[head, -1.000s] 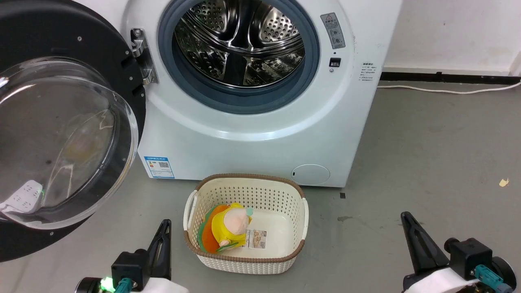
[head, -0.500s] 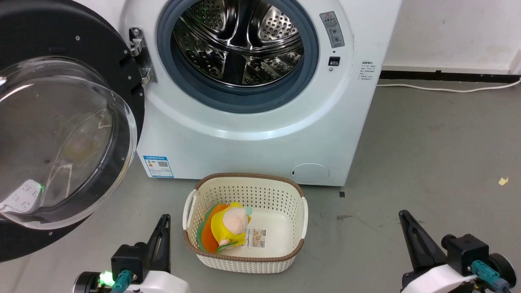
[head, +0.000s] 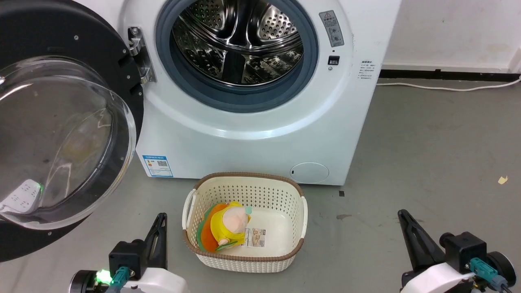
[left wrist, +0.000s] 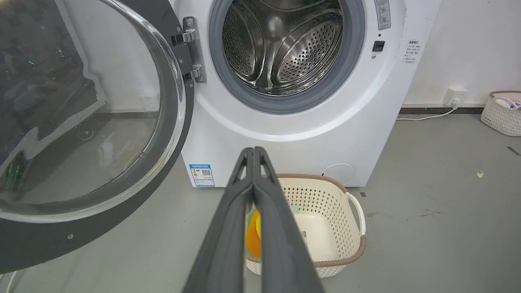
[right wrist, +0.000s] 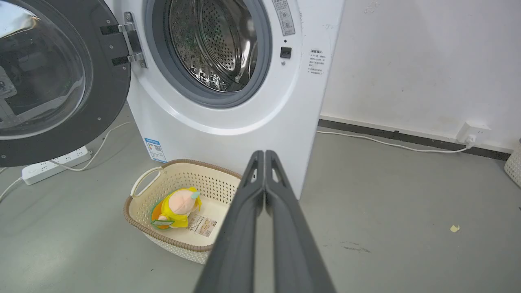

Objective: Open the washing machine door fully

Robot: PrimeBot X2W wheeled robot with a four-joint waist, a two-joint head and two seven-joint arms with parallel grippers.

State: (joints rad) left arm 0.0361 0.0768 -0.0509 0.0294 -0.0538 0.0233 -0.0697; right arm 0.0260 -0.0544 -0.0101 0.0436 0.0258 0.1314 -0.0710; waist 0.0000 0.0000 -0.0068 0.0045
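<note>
The washing machine door stays swung wide left of the washing machine while the left gripper and right gripper, both pinched together and empty, stay still low, so the opening looks finished.

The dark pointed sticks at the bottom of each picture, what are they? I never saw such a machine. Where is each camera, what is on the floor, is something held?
They are the robot's two grippers, pairs of long dark fingers. The head view looks down from its head: left gripper lower left, right gripper lower right. Each wrist view looks along one gripper's fingers. Both are shut and hold nothing. On the grey floor stands a white washing machine, its round black door swung open. Before it sits a cream basket with a yellow soft toy inside.
</note>
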